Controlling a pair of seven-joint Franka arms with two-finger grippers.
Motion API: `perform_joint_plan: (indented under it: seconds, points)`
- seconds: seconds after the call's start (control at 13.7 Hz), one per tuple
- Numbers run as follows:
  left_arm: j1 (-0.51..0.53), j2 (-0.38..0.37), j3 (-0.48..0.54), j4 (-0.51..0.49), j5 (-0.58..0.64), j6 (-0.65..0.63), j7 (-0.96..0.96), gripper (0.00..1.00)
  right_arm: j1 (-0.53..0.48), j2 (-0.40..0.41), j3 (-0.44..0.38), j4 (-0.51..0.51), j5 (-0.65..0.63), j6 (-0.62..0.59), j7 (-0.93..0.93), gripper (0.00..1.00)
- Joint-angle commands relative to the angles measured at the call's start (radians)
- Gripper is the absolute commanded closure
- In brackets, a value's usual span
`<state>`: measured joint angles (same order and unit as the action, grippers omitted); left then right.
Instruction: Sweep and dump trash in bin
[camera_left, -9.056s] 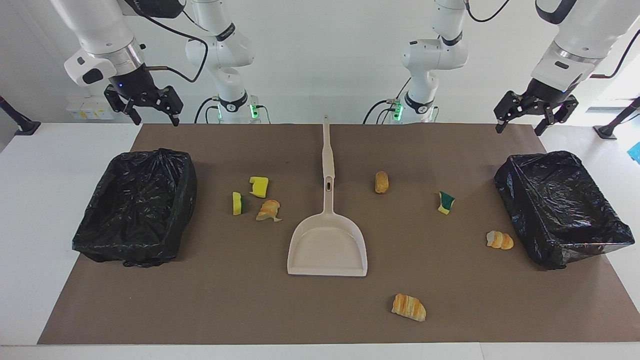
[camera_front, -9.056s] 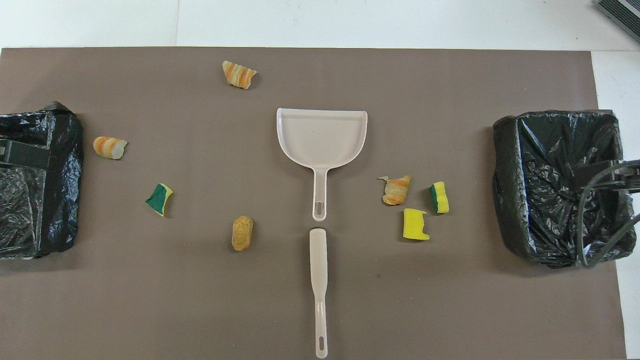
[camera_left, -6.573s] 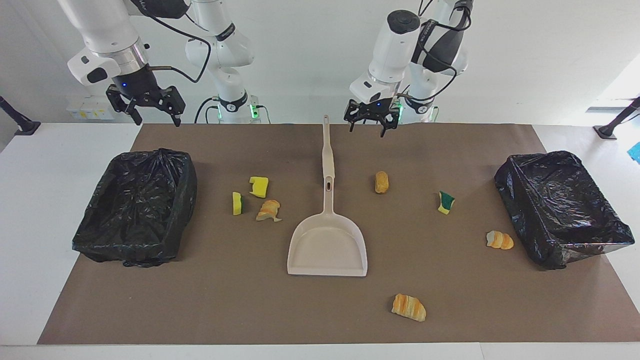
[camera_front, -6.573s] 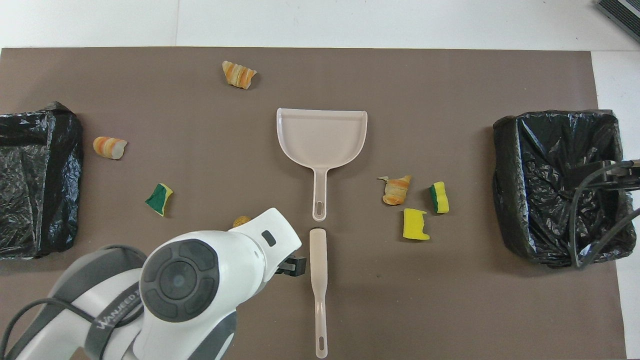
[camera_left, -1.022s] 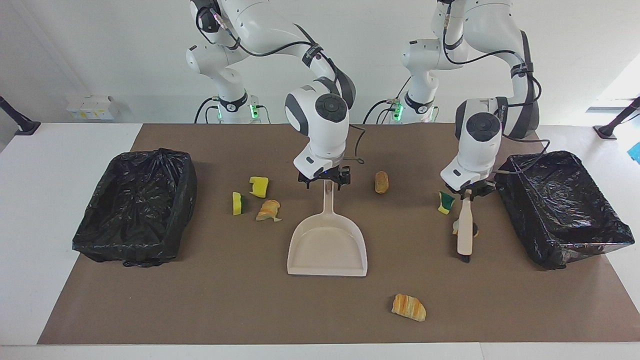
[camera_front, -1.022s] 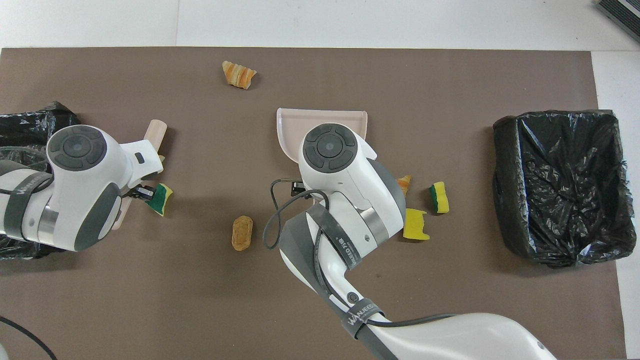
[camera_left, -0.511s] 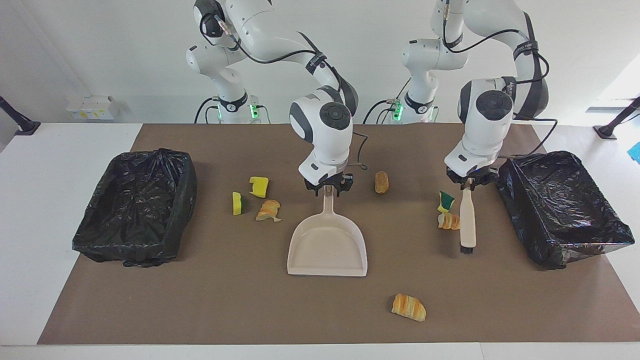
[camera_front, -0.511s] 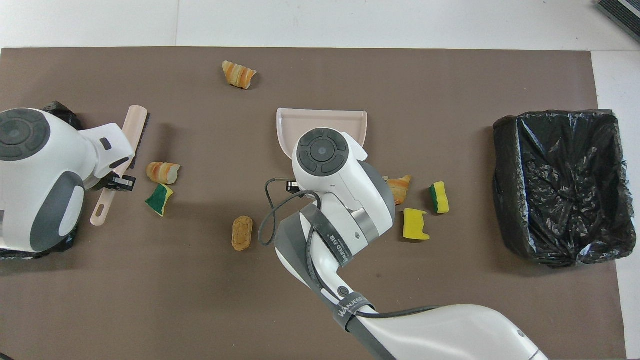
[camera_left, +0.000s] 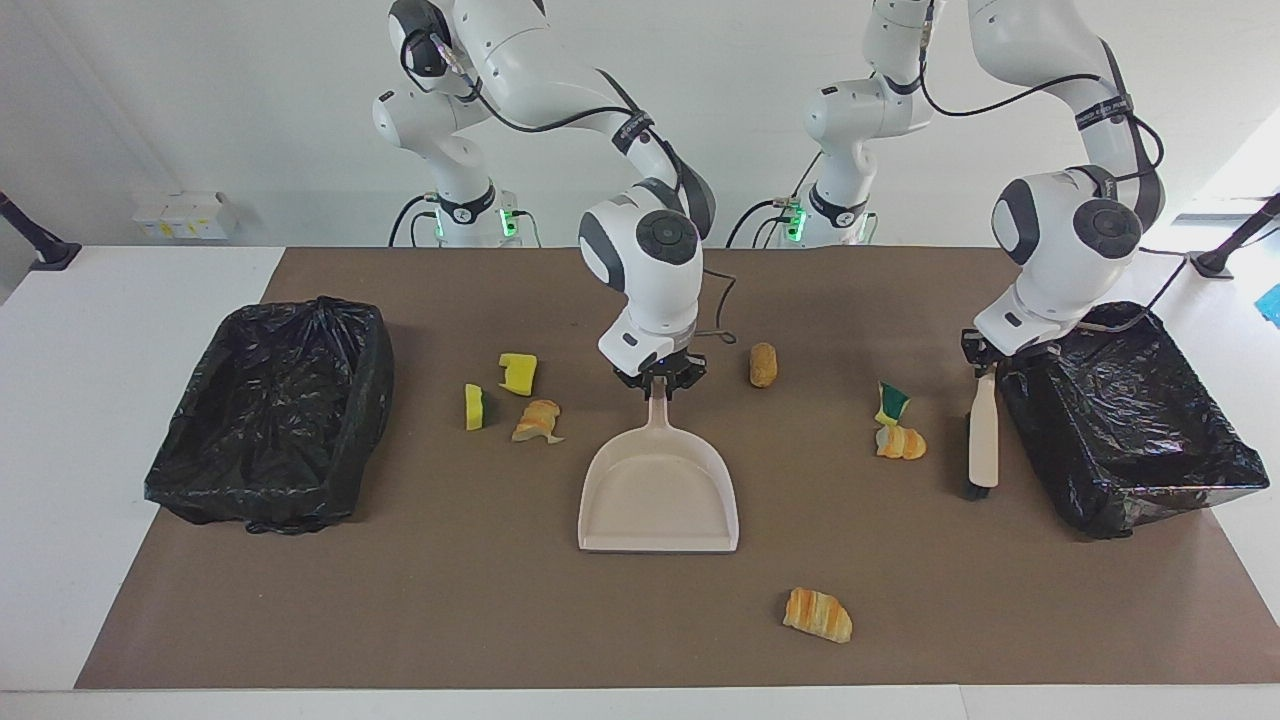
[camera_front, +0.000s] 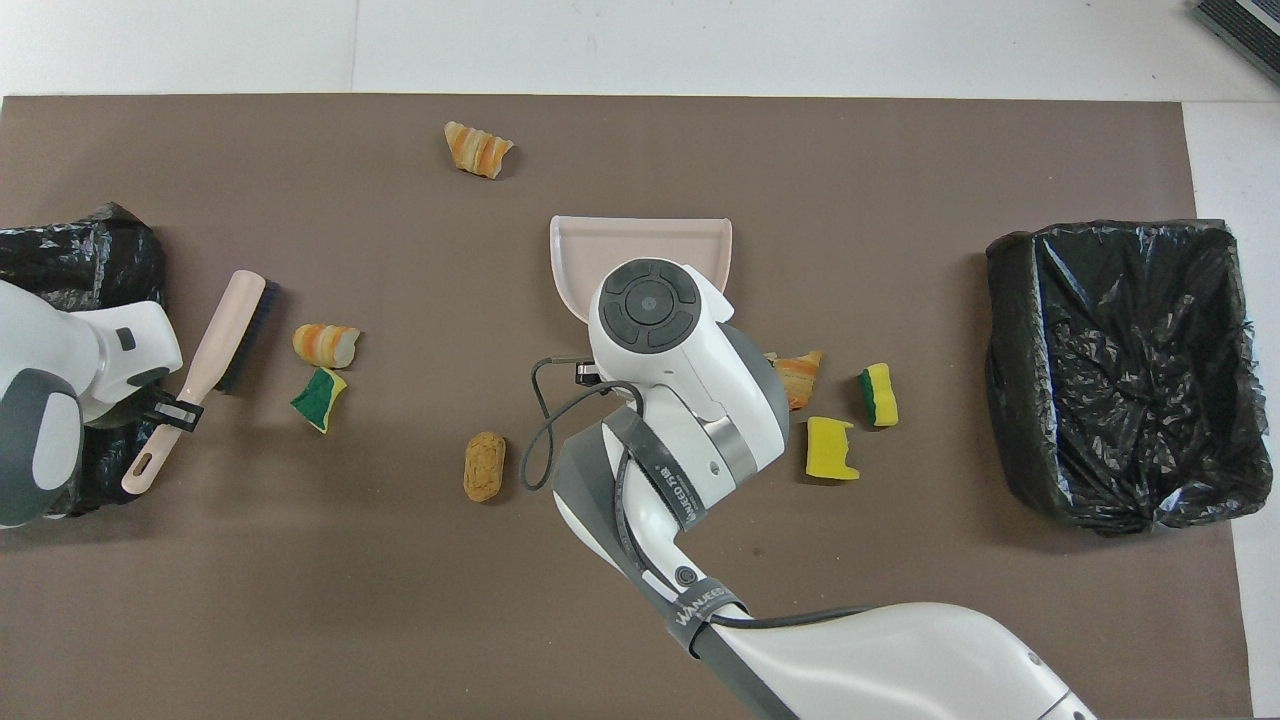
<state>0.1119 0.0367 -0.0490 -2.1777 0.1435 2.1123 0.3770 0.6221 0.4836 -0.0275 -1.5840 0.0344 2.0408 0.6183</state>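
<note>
- As far as I can tell, nothing has been dumped: both tools are in hand, but all seven scraps lie on the brown mat (camera_left: 450, 620).
- Left of the facing frame: one black-lined bin (camera_left: 270, 410) with no scrap that I can see in it.
- Left of centre: three scraps close together, a yellow sponge piece (camera_left: 517, 372), a green-and-yellow sponge piece (camera_left: 474, 406) and a croissant piece (camera_left: 538, 420), none swept yet.
- Centre: my right gripper (camera_left: 658, 383) is down on the top of the dustpan's handle, fingers drawn in narrow on it. The dustpan (camera_left: 658, 495) lies flat on the mat, with nothing on it.
- Just right of centre: a bread roll (camera_left: 763, 364) sits beside that handle, untouched. Lower in the frame, a striped croissant chunk (camera_left: 817, 613) lies in front of the pan's mouth, well apart from it.
- Right of centre: a green sponge scrap (camera_left: 892, 402) and a small croissant bit (camera_left: 900, 442) are touching or nearly so, well apart from the pan.
- Further right: my left gripper (camera_left: 985, 362) is clamped on the handle of the brush (camera_left: 983, 440), whose bristle end points down at the mat beside those two scraps.
- Far right: the second bin (camera_left: 1130, 415), which also looks bare of scraps.
- Left to do, by my reckoning: brush every scrap onto the pan, then lift and tip it into a bin.
</note>
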Motion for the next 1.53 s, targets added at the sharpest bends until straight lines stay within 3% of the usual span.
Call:
perform_joint_plan:
  seconds: [0.0,0.37,0.58,0.8,1.1,1.46]
  points:
    - [-0.052,-0.124,-0.006,-0.157,-0.060,0.031,0.013,1.00,-0.007,-0.014,-0.002,0.013,0.012,-0.078,-0.038,1.00]
    - [-0.300,-0.181,-0.006,-0.215,-0.103,-0.037,-0.126,1.00,-0.068,-0.206,-0.008,-0.019,0.025,-0.296,-0.306,1.00]
    - [-0.445,-0.189,-0.003,-0.200,-0.105,-0.064,-0.260,1.00,-0.114,-0.301,-0.009,-0.060,0.025,-0.404,-0.596,1.00]
    - [-0.430,-0.106,0.000,-0.055,-0.102,-0.112,-0.218,1.00,-0.128,-0.324,-0.011,-0.100,-0.023,-0.418,-0.973,1.00]
    - [-0.383,0.044,0.001,0.186,-0.038,-0.131,-0.155,1.00,-0.172,-0.410,-0.009,-0.308,-0.077,-0.225,-1.348,1.00]
    - [-0.269,0.201,0.001,0.383,-0.022,0.038,0.049,1.00,-0.119,-0.413,-0.009,-0.396,-0.080,-0.191,-1.410,1.00]
